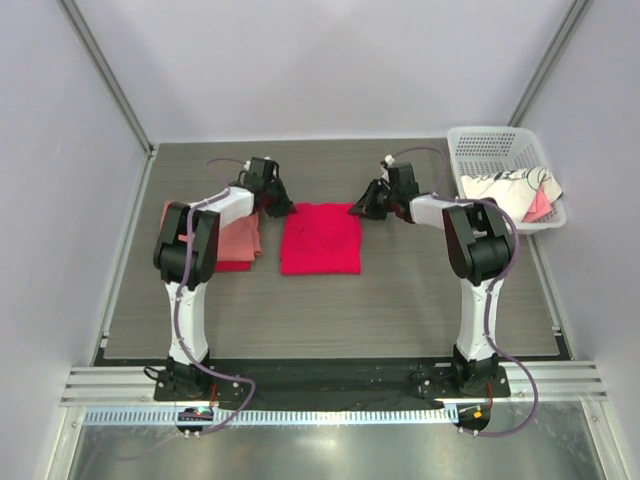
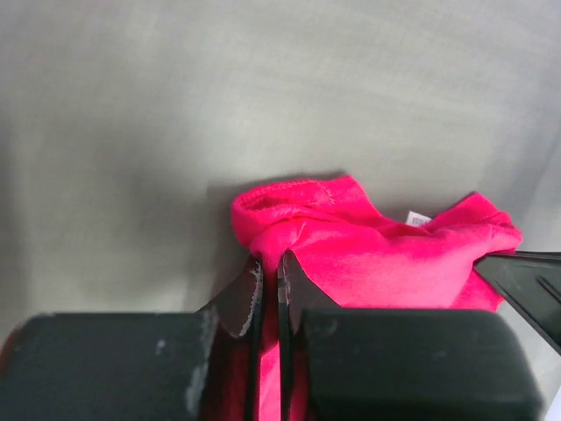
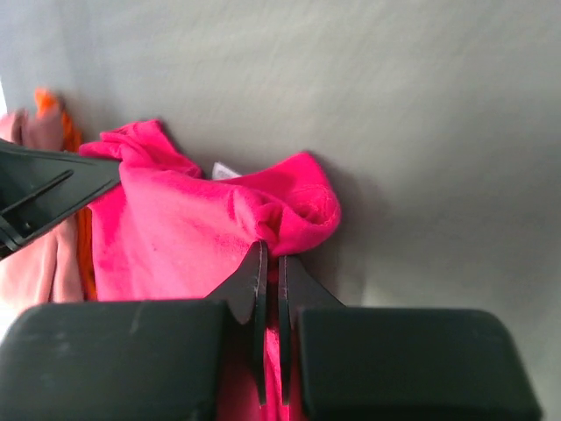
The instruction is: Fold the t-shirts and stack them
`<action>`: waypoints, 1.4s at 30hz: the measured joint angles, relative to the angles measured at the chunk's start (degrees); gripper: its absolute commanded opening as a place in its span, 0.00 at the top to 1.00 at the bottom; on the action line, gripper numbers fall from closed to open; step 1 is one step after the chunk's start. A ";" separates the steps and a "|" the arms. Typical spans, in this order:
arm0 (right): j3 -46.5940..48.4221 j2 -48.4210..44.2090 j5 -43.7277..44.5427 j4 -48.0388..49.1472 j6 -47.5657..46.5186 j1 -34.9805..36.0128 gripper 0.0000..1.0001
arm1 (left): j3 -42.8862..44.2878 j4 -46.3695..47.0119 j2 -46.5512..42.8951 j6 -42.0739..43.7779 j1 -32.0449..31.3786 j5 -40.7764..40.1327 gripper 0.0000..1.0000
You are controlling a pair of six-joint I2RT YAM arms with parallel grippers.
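The bright crimson t-shirt [image 1: 320, 240] lies folded in a rectangle on the table's middle. My left gripper [image 1: 283, 208] is shut on its far left corner, and my right gripper [image 1: 355, 210] is shut on its far right corner. In the left wrist view the crimson cloth [image 2: 377, 254] bunches between the shut left gripper [image 2: 270, 263], with a small white label [image 2: 418, 217] showing. The right wrist view shows the right gripper [image 3: 271, 259] pinching a rolled fold of the same shirt [image 3: 175, 237]. A salmon-pink t-shirt [image 1: 240, 240] lies folded on a red one [image 1: 235, 265] at the left.
A white lattice basket [image 1: 495, 145] stands at the table's far right corner, holding a white dark-printed t-shirt [image 1: 510, 188] with a pink piece of cloth beside it. Grey walls close in the table on three sides.
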 measured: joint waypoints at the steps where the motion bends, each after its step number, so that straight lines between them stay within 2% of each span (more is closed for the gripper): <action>1: -1.90 -1.75 0.09 0.11 0.04 0.74 0.99 | -3.67 -0.13 -2.99 0.22 0.00 -0.15 1.00; 2: -3.48 -3.28 0.09 0.02 0.11 1.42 0.99 | -4.70 -0.39 -4.04 0.35 0.00 -0.15 1.00; 7: -11.85 -15.82 1.60 -1.38 -0.07 6.34 0.99 | -17.79 -0.74 -21.00 0.57 -0.24 0.02 1.00; 13: -14.19 -31.76 4.68 -6.40 -1.60 12.66 0.99 | -30.49 -1.31 -43.15 -1.60 -1.14 0.55 1.00; 16: -14.38 -37.53 6.03 -9.05 -2.05 15.28 0.99 | -33.64 -4.85 -51.93 -2.43 -1.36 0.04 1.00; 20: -13.44 -41.07 7.61 -12.57 -2.25 18.53 0.99 | -32.22 -13.27 -60.48 -1.79 -0.74 -2.54 1.00; 23: -11.02 -40.54 9.01 -14.78 -2.21 21.51 0.99 | -27.32 -20.39 -62.88 0.04 1.25 -6.36 1.00; 26: -7.32 -38.69 9.88 -15.72 -1.81 25.07 0.99 | -22.38 -26.34 -63.52 2.47 5.92 -8.90 1.00; 32: 3.06 -29.35 11.50 -14.64 -0.46 31.52 0.99 | -17.68 -35.39 -64.65 6.95 15.12 -13.86 1.00; 36: 10.60 -21.31 12.15 -13.31 1.38 34.64 0.99 | -14.80 -38.97 -63.32 9.20 23.76 -14.51 1.00; 42: 22.12 -10.62 12.83 -13.07 3.43 37.05 0.99 | -10.45 -41.13 -59.10 11.47 31.36 -15.13 1.00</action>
